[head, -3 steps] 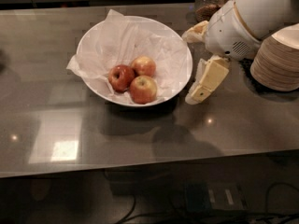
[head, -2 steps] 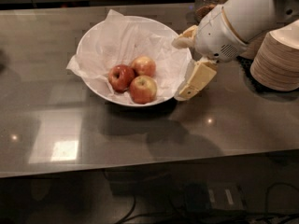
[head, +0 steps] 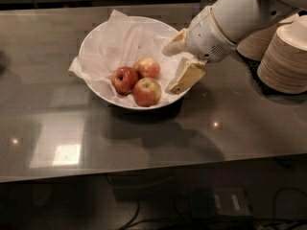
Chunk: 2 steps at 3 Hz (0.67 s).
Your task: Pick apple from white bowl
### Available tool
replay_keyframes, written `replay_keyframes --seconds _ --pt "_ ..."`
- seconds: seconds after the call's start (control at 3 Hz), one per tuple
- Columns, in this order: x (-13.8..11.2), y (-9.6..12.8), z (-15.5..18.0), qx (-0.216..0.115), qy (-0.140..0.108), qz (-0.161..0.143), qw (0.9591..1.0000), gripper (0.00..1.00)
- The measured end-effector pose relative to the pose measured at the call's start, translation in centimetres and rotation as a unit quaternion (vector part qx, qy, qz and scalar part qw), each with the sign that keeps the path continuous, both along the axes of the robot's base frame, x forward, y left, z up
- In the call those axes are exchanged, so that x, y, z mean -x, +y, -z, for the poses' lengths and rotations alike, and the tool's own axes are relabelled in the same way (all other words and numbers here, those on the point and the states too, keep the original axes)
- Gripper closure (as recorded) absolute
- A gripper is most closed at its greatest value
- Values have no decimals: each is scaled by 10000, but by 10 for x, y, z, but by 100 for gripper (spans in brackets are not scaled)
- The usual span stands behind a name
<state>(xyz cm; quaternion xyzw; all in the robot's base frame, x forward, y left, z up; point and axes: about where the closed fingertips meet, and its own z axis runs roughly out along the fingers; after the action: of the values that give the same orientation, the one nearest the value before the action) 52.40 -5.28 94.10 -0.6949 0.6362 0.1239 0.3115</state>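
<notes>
- Gripper (head: 169, 71) is held at the right edge of the bowl (head: 122, 103), tilted down toward its inside. Its two fingers (head: 188, 75) are spread apart, and nothing is held between them.
- One finger is seen above the rim and the other lower, just beside it. Whether the lower one touches the rim or the tissue (head: 120, 42) cannot be told from this angle.
- Three apples (head: 147, 91) are bunched in the bottom of the bowl, touching one another, near the gripper on its left and not yet reached.
- The bowl is set on the table (head: 144, 147), toward its back. Stacks (head: 285, 56) of paper bowls are stood close by on the right, beside the arm (head: 240, 13).
- No apple is gripped, so the approach is judged to be the step in hand.
- The rim may be struck by the lower finger if the gripper is lowered before it is carried further in, and the bowl would then be shoved or tipped.
- Tissue may be pinched along with the fruit, since it is crumpled up round the apples, and it would then be dragged out on the lift.
- A neighbour may be knocked aside, or two apples wedged at once, because they lie touching. A round, smooth apple may also slip if it is taken off-centre.
- The stacks may be brushed by the arm as it is drawn back.
</notes>
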Motion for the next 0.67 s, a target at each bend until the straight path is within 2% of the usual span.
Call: replay_keyframes --seconds 0.67 --pt "-15 19 11 -12 60 -207 9998 37"
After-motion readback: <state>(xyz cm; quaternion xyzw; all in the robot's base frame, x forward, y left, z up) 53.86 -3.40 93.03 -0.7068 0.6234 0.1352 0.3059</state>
